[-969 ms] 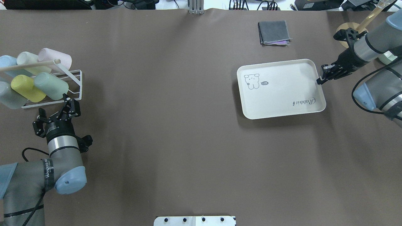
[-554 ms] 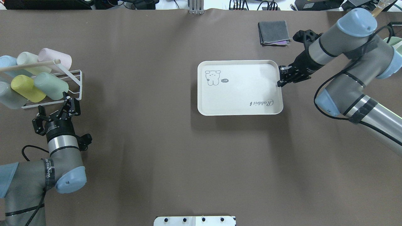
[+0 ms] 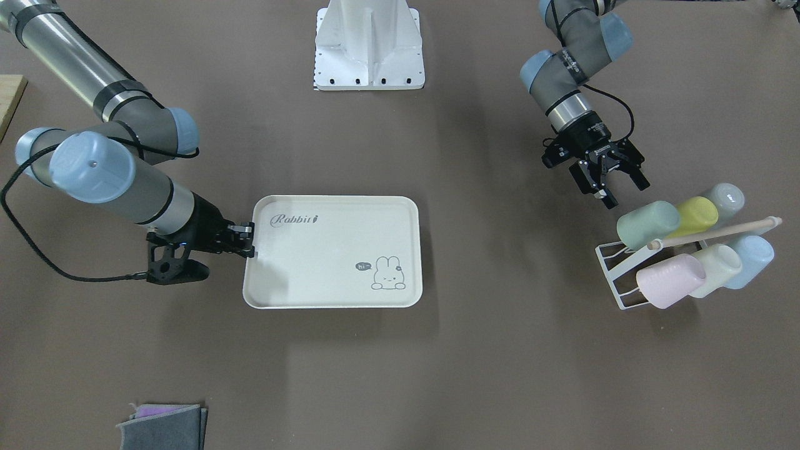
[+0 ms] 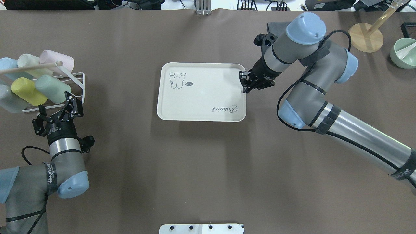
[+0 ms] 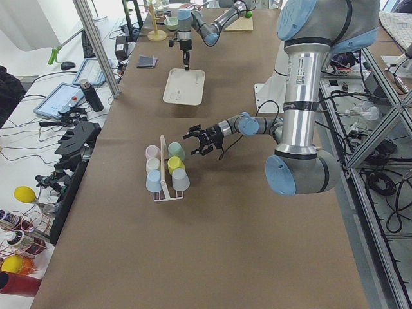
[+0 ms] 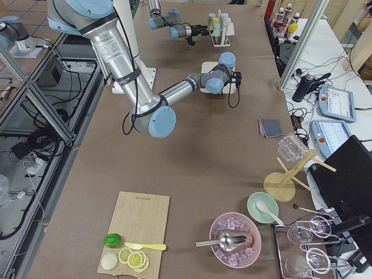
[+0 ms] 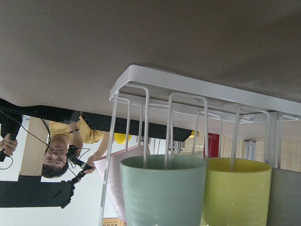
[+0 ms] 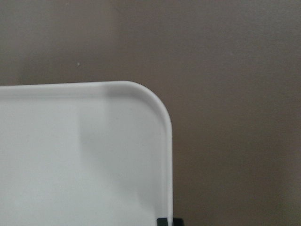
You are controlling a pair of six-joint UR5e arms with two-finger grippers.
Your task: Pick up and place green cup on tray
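The green cup (image 4: 53, 88) lies on its side on a white wire rack (image 4: 73, 97) at the table's left, next to a yellow cup (image 4: 27, 91); it also shows in the front view (image 3: 647, 225) and fills the lower left wrist view (image 7: 162, 190). My left gripper (image 4: 57, 112) is open and empty, just short of the rack and pointing at the green cup. The cream tray (image 4: 201, 107) with the bunny drawing is held up above the table near its middle. My right gripper (image 4: 244, 85) is shut on the tray's right rim (image 8: 167, 141).
The rack also holds pink (image 4: 57, 60), pale whitish-green (image 4: 31, 63), blue (image 4: 8, 66) and grey (image 4: 9, 102) cups under a wooden dowel (image 4: 29, 67). A wooden stand (image 4: 365, 37) and a green bowl (image 4: 404, 57) are at the far right. A folded grey cloth (image 3: 162, 428) lies beyond the tray.
My right arm has carried the tray leftward from the table's right side to near its middle, still gripping the rim. The left gripper has barely moved.
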